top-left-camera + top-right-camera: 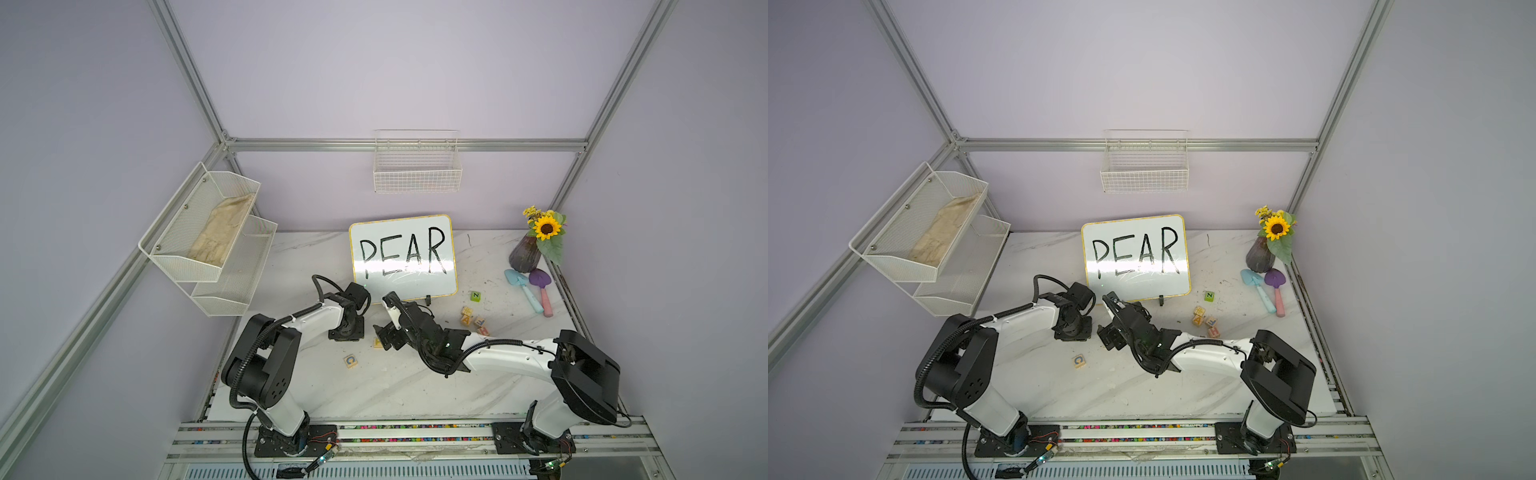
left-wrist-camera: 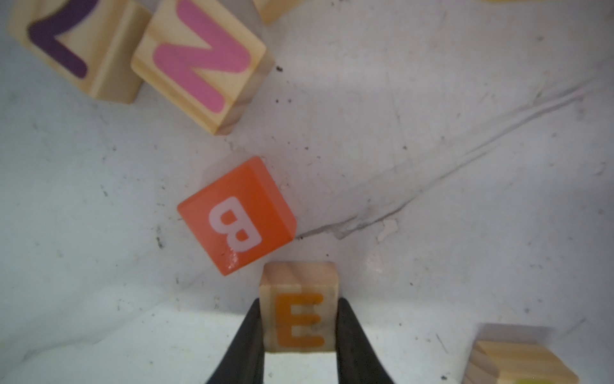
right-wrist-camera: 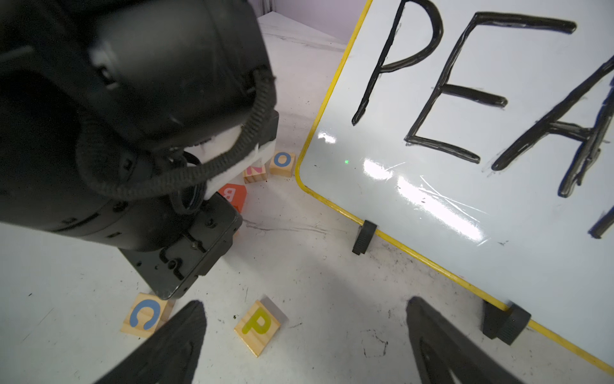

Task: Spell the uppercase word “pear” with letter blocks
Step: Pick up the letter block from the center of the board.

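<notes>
E block (image 2: 299, 319) held; P block (image 3: 257, 327) waiting.
E block is clamped by left gripper (image 2: 299, 307); P block lies on the table, below the spread jaws of right gripper (image 3: 305, 304).

1. E block (image 2: 299, 319): hidden beneath the left arm (image 1: 316, 320) in both top views.
2. Purple-lettered block (image 2: 66, 43): cropped, blurred, letter unreadable.
3. Another wood block (image 2: 518, 364): cropped; letter perhaps yellow-green.

Soft, even light fills both top views; shadows on the desk (image 1: 374, 386) are faint. Glare streaks the whiteboard (image 1: 403, 257). Straight frame rails (image 1: 189, 70) lean and bow toward the edges. In the left wrist view the purple-lettered block (image 2: 71, 46) is blurred.
</notes>
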